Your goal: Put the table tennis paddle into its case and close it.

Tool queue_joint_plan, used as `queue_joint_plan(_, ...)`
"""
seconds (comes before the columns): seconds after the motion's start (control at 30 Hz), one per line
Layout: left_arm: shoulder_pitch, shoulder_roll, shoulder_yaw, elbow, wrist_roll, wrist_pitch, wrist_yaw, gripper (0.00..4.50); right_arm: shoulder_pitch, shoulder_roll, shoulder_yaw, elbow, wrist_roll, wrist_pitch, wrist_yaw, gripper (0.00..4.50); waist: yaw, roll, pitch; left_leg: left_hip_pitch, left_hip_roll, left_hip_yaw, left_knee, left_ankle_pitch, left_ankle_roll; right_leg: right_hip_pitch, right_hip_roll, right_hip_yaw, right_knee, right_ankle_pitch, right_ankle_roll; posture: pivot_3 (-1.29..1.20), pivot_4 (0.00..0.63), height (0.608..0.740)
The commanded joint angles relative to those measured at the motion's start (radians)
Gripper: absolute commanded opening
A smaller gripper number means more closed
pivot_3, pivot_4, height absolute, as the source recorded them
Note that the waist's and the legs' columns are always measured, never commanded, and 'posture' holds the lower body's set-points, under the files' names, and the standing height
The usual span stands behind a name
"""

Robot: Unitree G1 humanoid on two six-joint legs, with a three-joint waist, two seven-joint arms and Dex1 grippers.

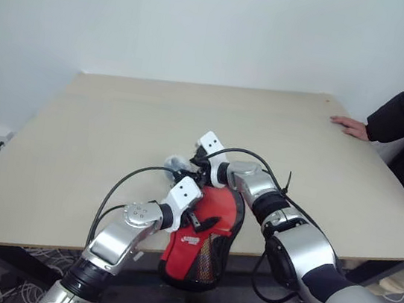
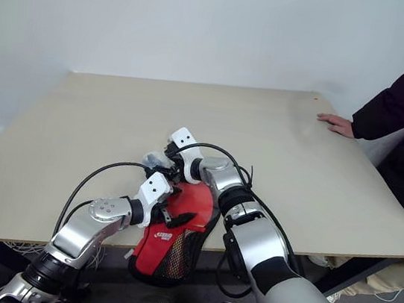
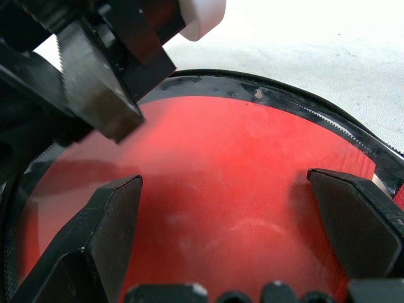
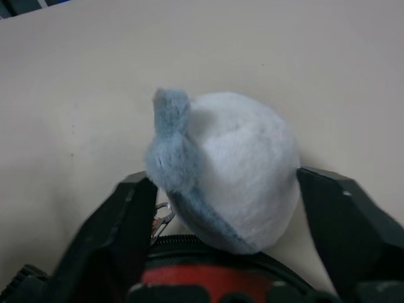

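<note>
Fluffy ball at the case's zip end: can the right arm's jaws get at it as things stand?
Probably yes. The fluffy ball already sits between the right gripper's jaws, with nothing between them and it. The case lies just behind it, under the left gripper.

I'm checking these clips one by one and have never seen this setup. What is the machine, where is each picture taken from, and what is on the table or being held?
It is a humanoid robot with two arms, each ending in a two-fingered black end effector. The two wide pictures come from cameras in its head, looking down over its arms at a light wooden table. The two close-ups come from cameras on its wrists.

At the table's near edge lies the case, red with black edging and mesh, partly overhanging. The left end effector hangs open over its clear red side. The right end effector has its fingers either side of a fluffy grey-white ball by the case's zip; a firm grip cannot be confirmed. A person's hand rests on the far corner.
</note>
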State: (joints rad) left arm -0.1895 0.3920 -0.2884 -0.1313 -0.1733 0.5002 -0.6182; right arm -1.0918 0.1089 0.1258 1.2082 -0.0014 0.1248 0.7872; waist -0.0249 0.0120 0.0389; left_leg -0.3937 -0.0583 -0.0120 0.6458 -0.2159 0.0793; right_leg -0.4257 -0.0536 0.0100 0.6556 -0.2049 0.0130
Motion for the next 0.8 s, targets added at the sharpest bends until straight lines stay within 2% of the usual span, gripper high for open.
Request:
queue_joint_plan(0.03, 0.011, 0.006, 0.0, 0.005, 0.017, 0.019, 0.003, 4.5, -0.041, 0.01, -0.022, -0.009, 0.006, -0.023, 0.001, 2.43, 0.0, 0.0, 0.0, 0.0, 0.0, 0.0, 0.0, 0.0, 0.0, 0.0, 0.0, 0.0, 0.0, 0.0, 0.0, 0.0, 0.0, 0.721)
queue_joint_plan(0.33, 0.014, 0.006, 0.013, 0.0, 0.012, 0.034, 0.008, 4.5, -0.038, 0.017, -0.022, -0.009, -0.009, -0.043, -0.018, 0.1, 0.0, 0.0, 0.0, 0.0, 0.0, 0.0, 0.0, 0.0, 0.0, 0.0, 0.0, 0.001, 0.0, 0.0, 0.0, 0.0, 0.0, 0.721)
queue_joint_plan(0.8, 0.014, 0.015, 0.036, 0.007, 0.036, 0.05, 0.054, 4.5, -0.052, 0.014, -0.041, 0.016, -0.03, -0.071, -0.135, 0.02, 0.0, 0.0, 0.0, 0.0, 0.001, 0.0, 0.0, 0.0, 0.0, 0.0, 0.0, 0.001, 0.0, 0.0, 0.0, 0.0, 0.0, 0.721)
